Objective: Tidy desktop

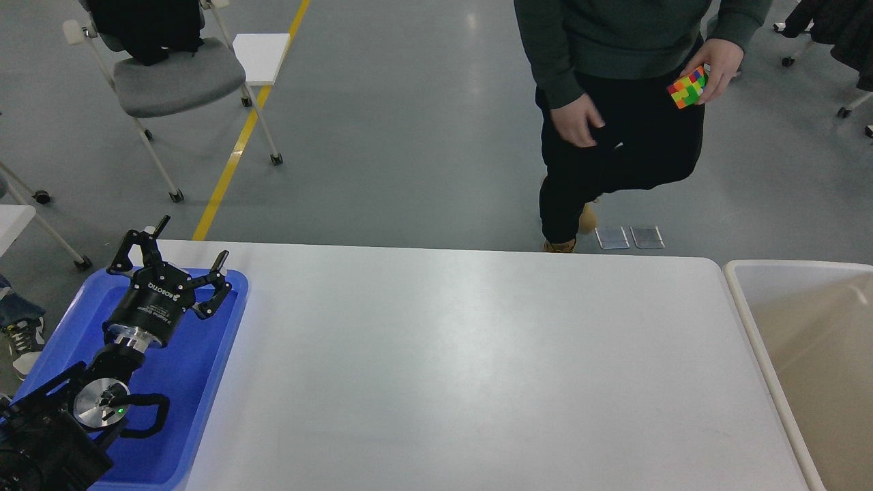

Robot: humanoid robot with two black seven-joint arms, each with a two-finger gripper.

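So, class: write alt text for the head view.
A white desktop lies bare, a blue tray at its left under the robot's open left gripper, a beige bin at its right. Beyond, a person holds a colourful cube.

The left arm is matte black with a silver ring and disc, a green light and a looping black cable. Its gripper bears white lettering, possibly "ROBOTIQ", and linked black fingers.

Wide, glossy white-grey desktop
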